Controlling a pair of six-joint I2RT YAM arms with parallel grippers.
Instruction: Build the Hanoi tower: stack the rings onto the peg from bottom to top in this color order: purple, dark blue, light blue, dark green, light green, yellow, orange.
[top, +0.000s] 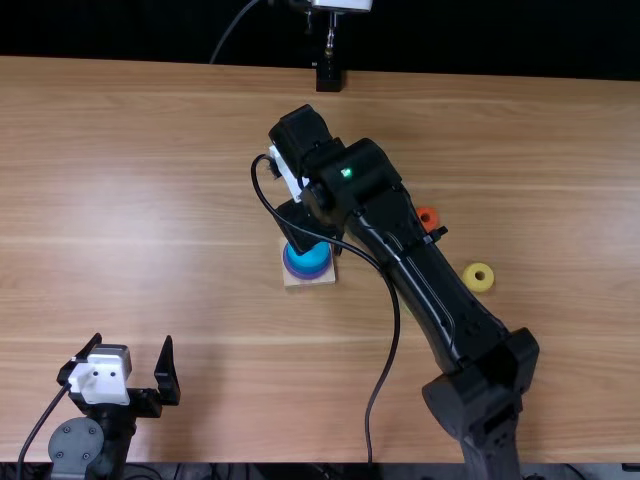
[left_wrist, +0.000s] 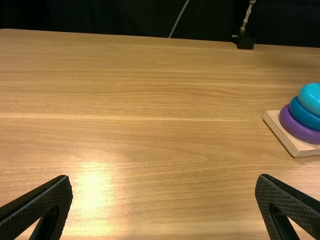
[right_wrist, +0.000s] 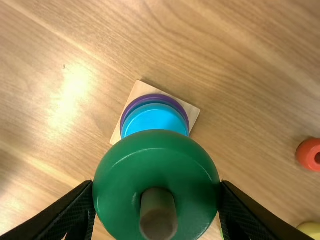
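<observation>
My right gripper (top: 308, 225) is over the wooden base (top: 310, 281), where the light blue ring (top: 309, 256) tops the dark blue and purple ones. In the right wrist view my right gripper (right_wrist: 157, 192) is shut on the dark green ring (right_wrist: 117, 175), above the stack, with the peg (right_wrist: 158, 215) showing in its hole. My left gripper (top: 135, 370) is open at the near left; in its wrist view the left gripper (left_wrist: 164, 177) has nothing between its fingers. The orange ring (top: 428, 218) and yellow ring (top: 478, 277) lie right of the base.
The right arm stretches diagonally over the table from the near right, its cable looping beside it. A black stand (top: 329, 76) is at the far edge. A sliver of light green (right_wrist: 222, 234) shows beside a right finger.
</observation>
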